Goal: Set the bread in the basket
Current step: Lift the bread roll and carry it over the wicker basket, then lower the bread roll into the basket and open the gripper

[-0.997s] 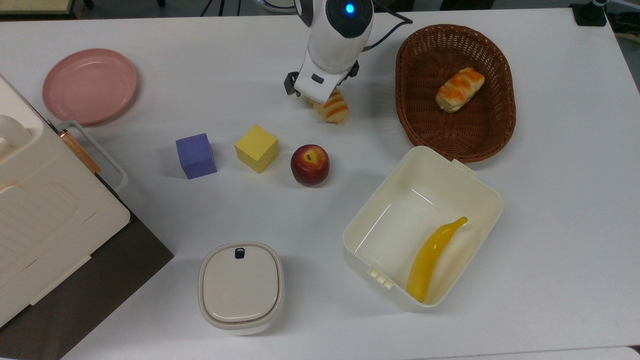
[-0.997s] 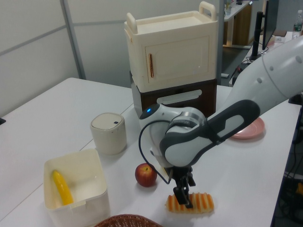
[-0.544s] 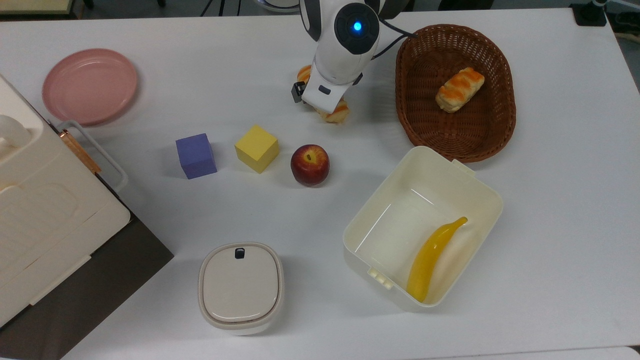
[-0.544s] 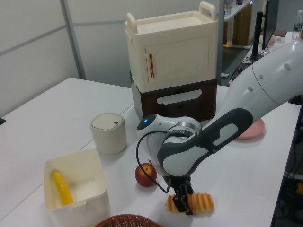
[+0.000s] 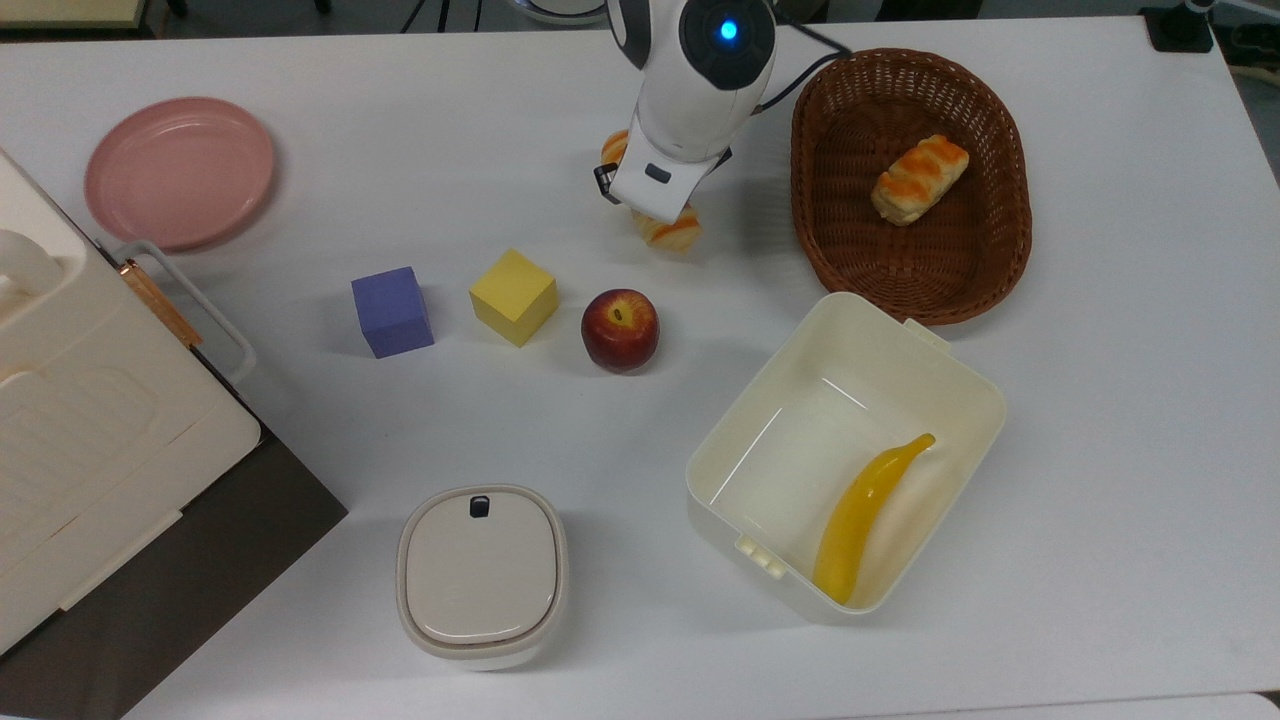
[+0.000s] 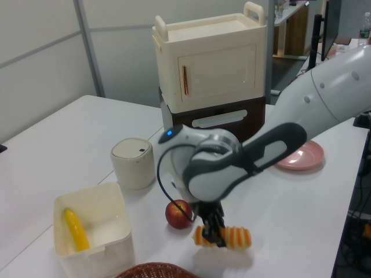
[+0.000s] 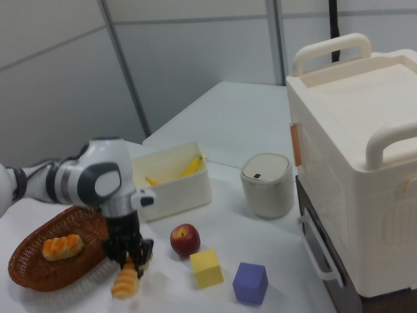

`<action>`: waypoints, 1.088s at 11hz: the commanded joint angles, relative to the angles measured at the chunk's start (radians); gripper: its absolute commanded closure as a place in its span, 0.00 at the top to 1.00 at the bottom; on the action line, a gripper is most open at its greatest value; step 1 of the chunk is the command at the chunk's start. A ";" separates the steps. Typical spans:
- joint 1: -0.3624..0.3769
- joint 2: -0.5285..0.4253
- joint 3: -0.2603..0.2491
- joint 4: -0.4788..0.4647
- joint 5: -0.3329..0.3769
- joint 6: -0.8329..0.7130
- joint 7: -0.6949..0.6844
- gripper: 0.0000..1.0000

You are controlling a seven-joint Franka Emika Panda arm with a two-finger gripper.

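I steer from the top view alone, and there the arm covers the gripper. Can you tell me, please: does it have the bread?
Observer: Yes. In the left view the gripper is shut on the bread, nearer one end than the other.
Operator: Is the bread off the table?
Observer: It seems so. In the left view it hangs above its own shadow on the table.
Operator: Is it level?
Observer: No. In the right view it tilts, with the free end drooping toward the table.
Operator: Is it over the basket?
Observer: Not yet. In the right view it hangs beside the basket, outside the rim.
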 commanded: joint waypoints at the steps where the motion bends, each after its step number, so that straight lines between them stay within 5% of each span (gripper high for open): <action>1: 0.011 -0.006 0.012 0.137 0.007 -0.061 0.015 0.42; 6: 0.117 -0.001 0.130 0.235 0.012 -0.044 0.271 0.44; 7: 0.161 -0.001 0.130 0.248 0.021 -0.039 0.303 0.55; 9: 0.235 0.005 0.129 0.249 0.021 0.058 0.418 1.00; 12: 0.246 0.045 0.129 0.252 0.015 0.097 0.440 1.00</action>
